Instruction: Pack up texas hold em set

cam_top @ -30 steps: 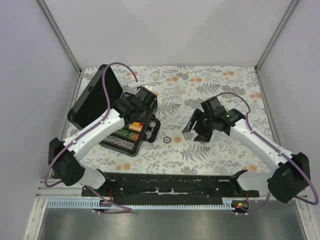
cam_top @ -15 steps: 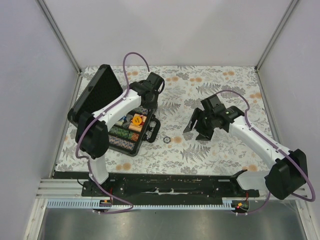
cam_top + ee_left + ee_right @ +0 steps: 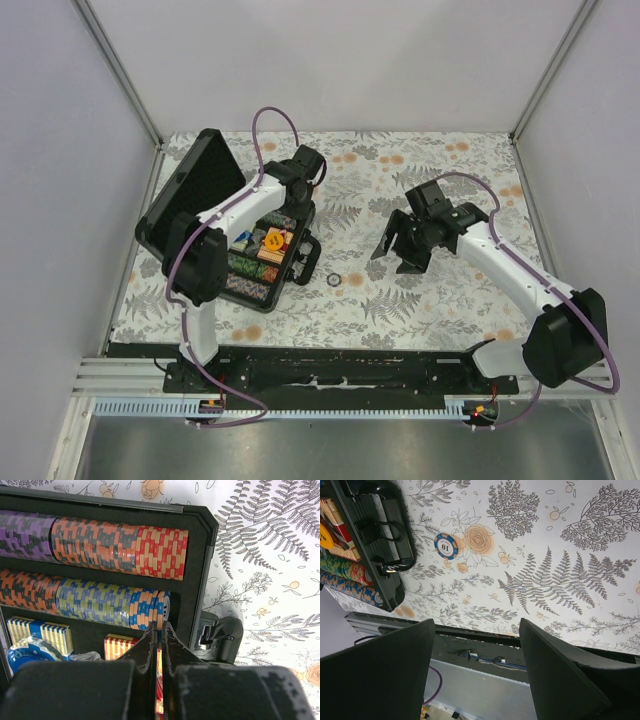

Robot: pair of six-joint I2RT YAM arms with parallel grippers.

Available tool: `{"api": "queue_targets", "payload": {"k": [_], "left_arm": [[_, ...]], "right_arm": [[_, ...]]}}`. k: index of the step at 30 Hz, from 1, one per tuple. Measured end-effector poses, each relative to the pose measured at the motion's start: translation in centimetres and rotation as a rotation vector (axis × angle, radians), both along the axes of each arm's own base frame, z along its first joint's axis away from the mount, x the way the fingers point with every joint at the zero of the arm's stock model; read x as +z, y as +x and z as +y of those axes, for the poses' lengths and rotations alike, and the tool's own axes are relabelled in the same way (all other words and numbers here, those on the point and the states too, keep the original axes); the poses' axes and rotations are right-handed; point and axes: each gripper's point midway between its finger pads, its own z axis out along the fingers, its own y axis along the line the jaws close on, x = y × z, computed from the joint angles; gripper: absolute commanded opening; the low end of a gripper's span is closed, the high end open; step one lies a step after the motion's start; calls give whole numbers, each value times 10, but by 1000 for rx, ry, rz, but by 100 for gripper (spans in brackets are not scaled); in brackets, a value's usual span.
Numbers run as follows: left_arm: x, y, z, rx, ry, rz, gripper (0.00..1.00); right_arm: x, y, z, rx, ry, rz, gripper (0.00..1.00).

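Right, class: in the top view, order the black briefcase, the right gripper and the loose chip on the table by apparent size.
Largest: black briefcase.
Next: right gripper, raised nearer the camera, so somewhat flattered.
Smallest: loose chip, clearly.

Enclosure: plain pale grey-lilac panels on three sides – back wall point(image 3: 330, 60), left wall point(image 3: 50, 200), right wall point(image 3: 600, 180).
Two slanting aluminium profile posts, left post point(image 3: 118, 70) and right post point(image 3: 548, 68), run down to the far corners of the work surface.
Work surface: table covered by a white cloth point(image 3: 430, 300) printed with grey ferns and orange flowers; the print shows sharply in the right wrist view.
Near edge: black mounting plate point(image 3: 340, 370) across the table front, aluminium rails point(image 3: 120, 375) at its left end, a white slotted cable duct point(image 3: 330, 410) just below.
Below that, a brushed grey metal sheet point(image 3: 330, 450).
Light: even, diffuse; shadows on the cloth are soft.
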Motion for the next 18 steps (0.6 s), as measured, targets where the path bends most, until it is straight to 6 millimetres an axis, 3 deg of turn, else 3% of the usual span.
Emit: {"api": "queue_targets", "payload": {"k": [4, 18], "left_arm": [[-6, 1, 3, -6, 18, 10, 17], [-13, 3, 11, -9, 69, 14, 35]], "right_arm": [[-4, 1, -1, 5, -6, 12, 76], [-10, 0, 2, 11, -2, 44, 77]]}}
